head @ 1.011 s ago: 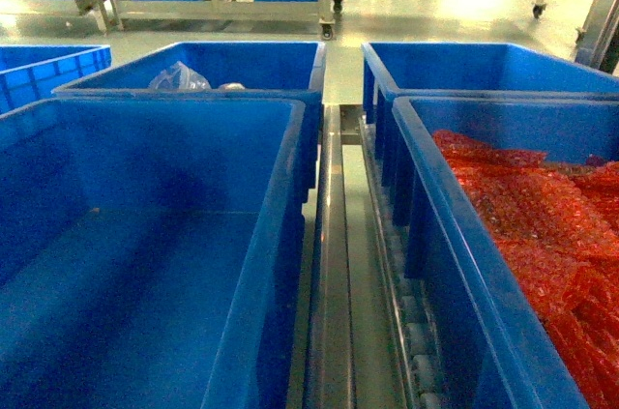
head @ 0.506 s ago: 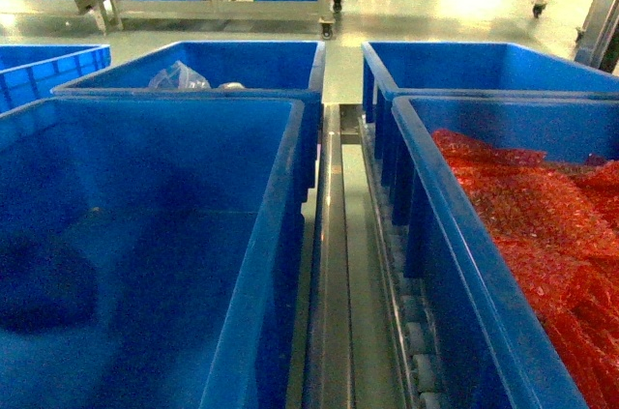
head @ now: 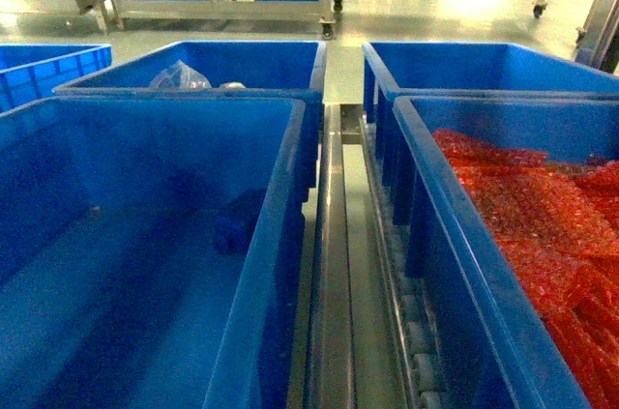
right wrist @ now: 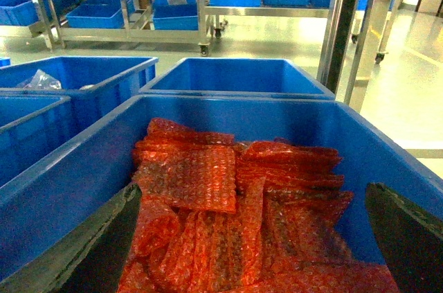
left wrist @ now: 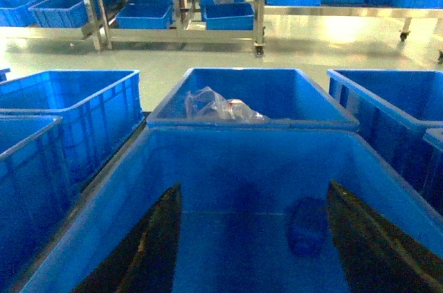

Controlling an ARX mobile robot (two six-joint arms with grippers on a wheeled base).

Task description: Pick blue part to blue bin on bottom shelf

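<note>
The blue part (head: 237,221) lies loose on the floor of the blue bin (head: 282,187), close to its right wall. In the left wrist view the blue part (left wrist: 306,224) rests just inside the right finger of my left gripper (left wrist: 254,189), apart from it. That gripper is open above the blue bin (left wrist: 249,131) and holds nothing. My right gripper (right wrist: 252,192) is open over red packets (right wrist: 208,189). The bottom shelf shows as steel rails (head: 334,274) and white rollers (head: 418,343) between the crates. Neither gripper appears in the head view.
A like crate (head: 435,235) full of red packets stands to the right. Behind the bin is a crate (head: 232,66) holding a clear plastic bag (head: 178,75), with another crate (head: 484,66) beside it. Steel racks (head: 222,8) with more crates stand across the floor.
The bin floor was bare a second ago; a dark shadow crossed its near left half a second ago. Now the blue part lies by the right wall and the shadow is gone.
</note>
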